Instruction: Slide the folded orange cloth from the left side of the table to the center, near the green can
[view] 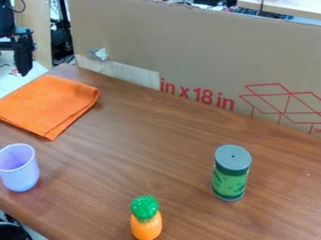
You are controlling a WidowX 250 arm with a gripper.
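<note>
The black gripper (24, 58) hangs at the upper left edge of the camera view, above and behind the folded orange cloth (50, 104), touching nothing that I can see. In front of the cloth, at the left edge, a pale purple cup (20, 171) stands upright. An orange toy with a green top (146, 220), shaped like a carrot or pineapple, is at the bottom middle. To the right stands a green can with a grey lid (231, 173), upright on the wooden table (138, 150).
A cardboard panel (188, 51) with red print rises along the table's back edge. Cables and equipment are behind it at the upper left. The table's front left edge slants down past the cup, with a dark round object (11, 231) below it.
</note>
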